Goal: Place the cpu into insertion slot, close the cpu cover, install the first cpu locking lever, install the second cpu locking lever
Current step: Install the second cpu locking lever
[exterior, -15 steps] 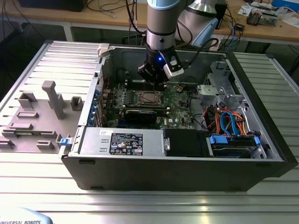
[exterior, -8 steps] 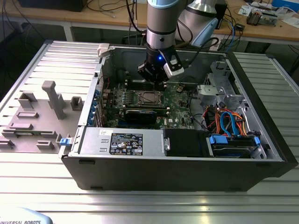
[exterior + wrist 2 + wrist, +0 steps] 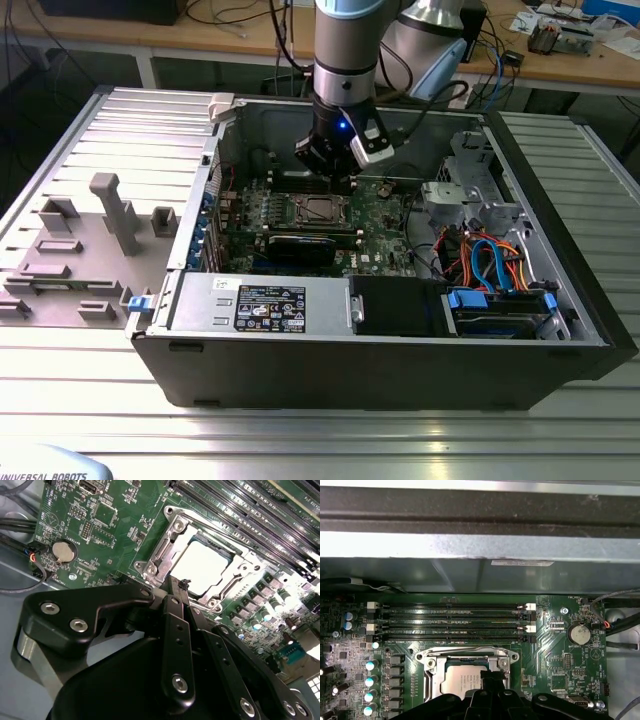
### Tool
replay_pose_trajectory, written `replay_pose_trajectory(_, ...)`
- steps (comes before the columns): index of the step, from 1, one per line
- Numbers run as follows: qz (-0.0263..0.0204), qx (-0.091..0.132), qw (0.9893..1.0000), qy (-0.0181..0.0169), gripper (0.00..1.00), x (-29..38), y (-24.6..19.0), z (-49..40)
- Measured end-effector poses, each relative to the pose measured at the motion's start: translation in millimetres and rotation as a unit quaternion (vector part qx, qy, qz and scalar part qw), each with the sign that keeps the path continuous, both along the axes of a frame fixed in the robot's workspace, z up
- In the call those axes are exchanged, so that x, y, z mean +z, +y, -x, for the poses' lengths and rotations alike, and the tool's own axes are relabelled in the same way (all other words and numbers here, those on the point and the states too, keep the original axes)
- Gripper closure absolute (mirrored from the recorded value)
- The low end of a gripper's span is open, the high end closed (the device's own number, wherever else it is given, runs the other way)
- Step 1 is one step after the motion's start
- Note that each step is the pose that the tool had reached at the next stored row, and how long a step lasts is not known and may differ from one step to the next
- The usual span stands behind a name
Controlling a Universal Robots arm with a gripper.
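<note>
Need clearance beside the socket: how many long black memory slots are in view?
4 long black memory slots, parallel in the first wrist view between grey metal case wall and silvery metal cpu cover: nearest wall, second, third, nearest cover. More may be hidden.

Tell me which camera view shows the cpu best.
The second wrist view: the cpu lies large and bright inside the cpu cover, just beyond the gripper. The first wrist view shows its silver top partly hidden by the gripper. The exterior view shows it small, below the gripper.
</note>
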State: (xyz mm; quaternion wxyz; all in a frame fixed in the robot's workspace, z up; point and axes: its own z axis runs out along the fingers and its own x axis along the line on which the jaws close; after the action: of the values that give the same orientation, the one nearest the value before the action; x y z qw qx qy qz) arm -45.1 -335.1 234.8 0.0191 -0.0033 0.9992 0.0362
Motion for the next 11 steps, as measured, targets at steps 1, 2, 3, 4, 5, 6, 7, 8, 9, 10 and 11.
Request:
replay_pose_trajectory(1,-0.0001,0.0,1.0,-0.0001,0.89,-0.4,-0.4,0.0)
replay_pose_trajectory(2,0.0,0.0,1.0,0.0,0.89,-0.9,-1.2,0.0)
replay_pose_trajectory(3,0.0,0.0,1.0,0.0,0.89,-1.2,-1.7,0.0)
replay_pose_trajectory(4,0.0,0.0,1.0,0.0,0.89,-1.5,-2.4,0.0)
replay_pose_trajectory(5,0.0,0.0,1.0,0.0,0.89,-1.9,-3.3,0.0)
replay_pose_trajectory(6,0.0,0.0,1.0,0.0,0.89,-2.2,-4.4,0.0)
replay_pose_trajectory(7,0.0,0.0,1.0,0.0,0.89,-2.3,-5.7,0.0)
replay_pose_trajectory(8,0.0,0.0,1.0,0.0,0.89,-2.3,-7.0,0.0)
replay_pose_trajectory(9,0.0,0.0,1.0,0.0,0.89,-2.3,-7.6,0.0)
replay_pose_trajectory(10,0.0,0.0,1.0,0.0,0.89,-2.3,-7.8,0.0)
replay_pose_trajectory(11,0.0001,0.0,1.0,0.0,0.89,-2.0,-7.8,0.1)
